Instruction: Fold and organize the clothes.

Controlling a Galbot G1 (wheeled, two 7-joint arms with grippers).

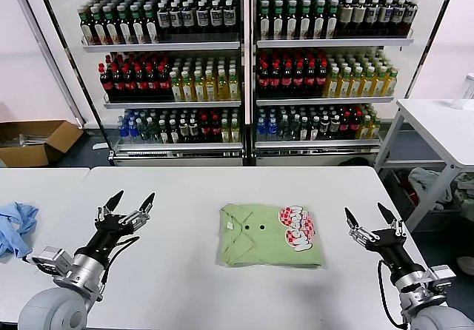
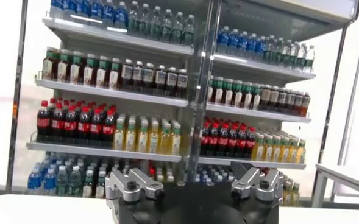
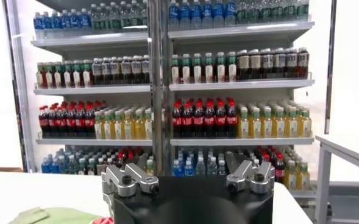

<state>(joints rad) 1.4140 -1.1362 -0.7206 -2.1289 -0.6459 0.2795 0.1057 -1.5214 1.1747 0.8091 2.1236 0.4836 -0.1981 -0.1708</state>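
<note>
With the left gripper (image 1: 129, 200) and right gripper (image 1: 365, 215) both spread and empty, careless regrasping risks unfolding the folded shirt (image 1: 270, 234).

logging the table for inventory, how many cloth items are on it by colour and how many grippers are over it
green folded shirt: 1
blue cloth, left edge of the table: 1
grippers, fingers open: 2, left gripper and right gripper
total: 4

Black pointed-fingered left hand (image 1: 127, 203) and right hand (image 1: 368, 217), silver wrists, black cables.
</note>
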